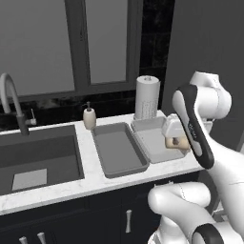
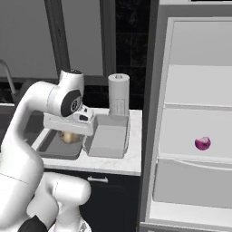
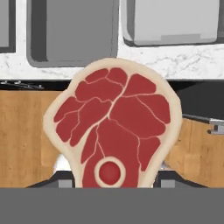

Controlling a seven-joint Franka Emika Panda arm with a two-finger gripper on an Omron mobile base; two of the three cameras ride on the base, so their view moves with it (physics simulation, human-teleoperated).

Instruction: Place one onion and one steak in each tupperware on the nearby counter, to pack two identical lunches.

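Steak [image 3: 116,131] clamped in the end effector [image 2: 69,134], fingers closed narrow on the round-bone end, broad lobed end pointing away from the hand. Long axis of the steak running from the fingers toward the top of the hand view, that is, toward the worktop [image 3: 183,65] and roughly square to its front edge.

Position of the load: in front of the worktop edge rather than over it, with wooden floor [image 3: 26,131] and dark cabinet front behind the meat in the hand view. Height above the worktop hard to judge from the two base views, which disagree through parallax; treat as probably well above the rims.

Targets: left tupperware [image 3: 72,33] and right tupperware [image 3: 173,22] side by side, just apart, both beyond the edge and toward the top of the hand view. Both apparently empty as far as visible. Steak centreline falling between the two, near the inner wall of the left one. Long axes of both containers lying away from the front edge, so already close to parallel with the steak.

Coming move, as a judgement: advance forward over the edge, then shift sideways onto one container before lowering; little wrist rotation required.

Onion [image 2: 202,143] on a fridge shelf [image 2: 190,156], well apart to the right, not yet packed.
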